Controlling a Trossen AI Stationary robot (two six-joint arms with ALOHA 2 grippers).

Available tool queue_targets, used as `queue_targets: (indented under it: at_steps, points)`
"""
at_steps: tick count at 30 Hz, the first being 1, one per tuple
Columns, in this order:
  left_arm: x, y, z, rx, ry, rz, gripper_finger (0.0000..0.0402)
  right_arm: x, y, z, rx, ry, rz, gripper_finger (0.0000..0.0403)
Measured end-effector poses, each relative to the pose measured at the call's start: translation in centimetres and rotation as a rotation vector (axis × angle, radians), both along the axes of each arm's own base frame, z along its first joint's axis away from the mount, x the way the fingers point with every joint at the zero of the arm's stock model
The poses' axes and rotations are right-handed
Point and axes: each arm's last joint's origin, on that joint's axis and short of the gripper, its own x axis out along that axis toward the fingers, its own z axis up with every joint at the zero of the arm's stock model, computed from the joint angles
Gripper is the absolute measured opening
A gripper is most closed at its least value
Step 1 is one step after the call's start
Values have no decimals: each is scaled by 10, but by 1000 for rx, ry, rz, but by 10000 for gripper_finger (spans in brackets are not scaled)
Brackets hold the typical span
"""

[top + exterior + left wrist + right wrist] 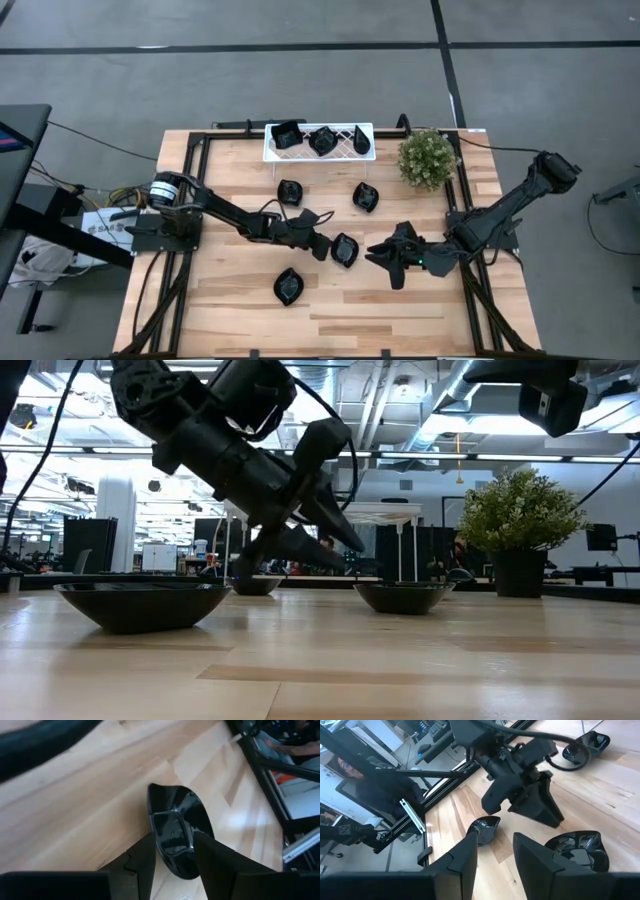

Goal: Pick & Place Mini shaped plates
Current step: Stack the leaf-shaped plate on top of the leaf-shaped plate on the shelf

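While three plates are sitting in the white tray, the left tool is straddling a table plate, fingers parted, and the right tool is waiting open nearby.

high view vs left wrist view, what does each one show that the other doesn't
Only the high view shows the white lattice tray holding three mini plates, the potted plant, the right gripper mid-table, and four loose plates together. Only the left wrist view shows the left gripper with its jaws straddling the rim of one glossy black plate. Both show that plate, the left gripper and the wooden table.
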Motion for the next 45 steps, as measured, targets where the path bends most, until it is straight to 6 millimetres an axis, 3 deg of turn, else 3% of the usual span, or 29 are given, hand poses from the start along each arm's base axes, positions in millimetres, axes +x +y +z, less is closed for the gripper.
queue_targets:
  at_steps: [15, 34, 45]
  points:
    - [11, -3, -15, -16, 23, -11, 152, 0, 0, 0, -2, 3, 1, 122]
    - [11, -3, -16, -17, 25, -8, 152, 0, 0, 0, 1, 5, 8, 122]
    - [14, -4, -6, 1, -35, -33, 152, 0, 1, 0, 6, 9, 25, 122]
